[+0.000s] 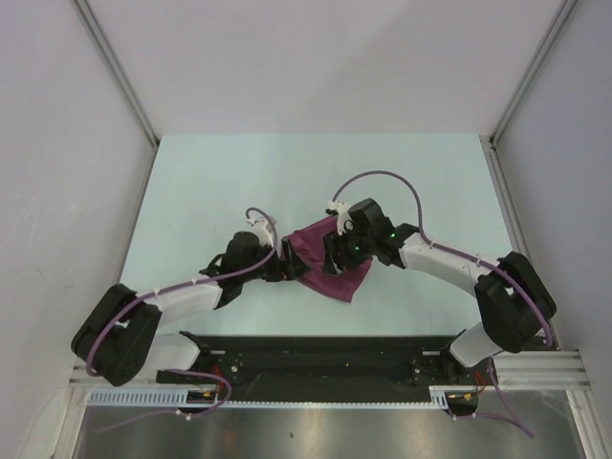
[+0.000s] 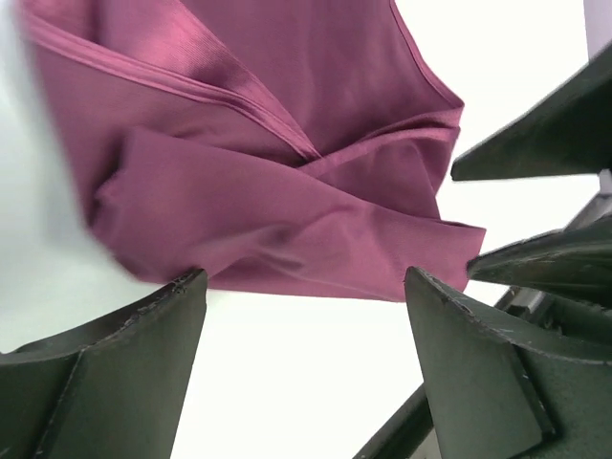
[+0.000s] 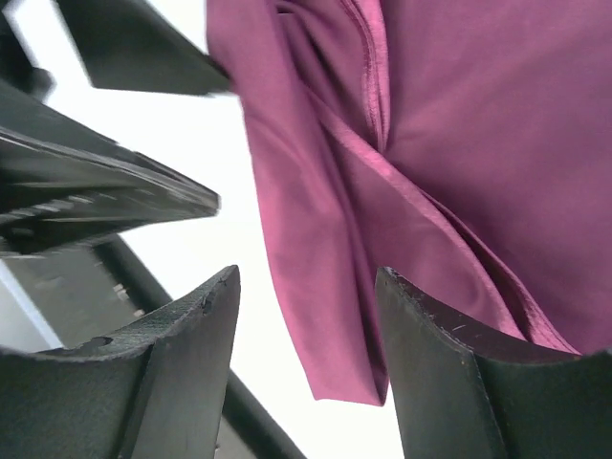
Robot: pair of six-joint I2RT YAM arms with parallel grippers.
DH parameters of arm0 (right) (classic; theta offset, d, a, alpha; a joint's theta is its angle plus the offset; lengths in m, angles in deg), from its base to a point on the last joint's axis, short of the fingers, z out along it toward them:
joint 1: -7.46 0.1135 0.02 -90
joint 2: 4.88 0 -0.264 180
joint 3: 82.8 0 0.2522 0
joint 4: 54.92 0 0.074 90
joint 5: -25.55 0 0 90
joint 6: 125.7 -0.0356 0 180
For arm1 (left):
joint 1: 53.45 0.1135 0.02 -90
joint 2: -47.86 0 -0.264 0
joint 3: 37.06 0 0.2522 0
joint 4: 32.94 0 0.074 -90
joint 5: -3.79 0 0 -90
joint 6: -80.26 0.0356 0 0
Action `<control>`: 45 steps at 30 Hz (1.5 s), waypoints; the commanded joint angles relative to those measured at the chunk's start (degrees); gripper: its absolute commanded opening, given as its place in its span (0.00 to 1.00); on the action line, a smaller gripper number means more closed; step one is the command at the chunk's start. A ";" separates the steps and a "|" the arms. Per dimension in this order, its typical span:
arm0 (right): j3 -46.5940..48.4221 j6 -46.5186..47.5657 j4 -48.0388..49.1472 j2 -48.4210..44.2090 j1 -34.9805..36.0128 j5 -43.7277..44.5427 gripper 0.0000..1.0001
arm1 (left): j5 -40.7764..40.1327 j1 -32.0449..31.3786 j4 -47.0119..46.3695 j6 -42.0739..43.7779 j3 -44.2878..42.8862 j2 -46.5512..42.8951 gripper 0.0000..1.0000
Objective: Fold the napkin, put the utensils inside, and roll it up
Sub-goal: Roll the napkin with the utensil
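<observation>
The magenta napkin (image 1: 333,273) lies bunched and folded on the table's near middle, between both grippers. In the left wrist view the napkin (image 2: 268,172) shows layered folds just beyond my open left gripper (image 2: 306,282), whose fingers hold nothing. In the right wrist view the napkin (image 3: 421,163) lies in creased layers; a folded corner of it lies between the fingers of my open right gripper (image 3: 308,287). In the top view the left gripper (image 1: 284,269) is at the cloth's left edge and the right gripper (image 1: 335,256) is over its top. The spoon is out of view.
The pale green table (image 1: 210,191) is walled by white panels at the back and sides. A black rail (image 1: 316,349) runs along the near edge by the arm bases. The other arm's dark fingers (image 2: 535,143) show at each wrist view's side.
</observation>
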 commanded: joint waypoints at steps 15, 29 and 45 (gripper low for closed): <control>-1.06 12.83 9.00 4.07 22.23 34.15 0.68 | -1.75 12.05 10.34 5.24 -0.01 -9.28 0.91; 2.80 17.05 9.10 11.90 18.19 24.58 0.67 | -1.49 14.16 11.66 5.15 0.96 -12.44 0.91; 9.92 14.85 -5.31 19.02 13.80 -6.79 0.10 | 1.93 14.25 8.51 5.24 3.15 -12.18 0.91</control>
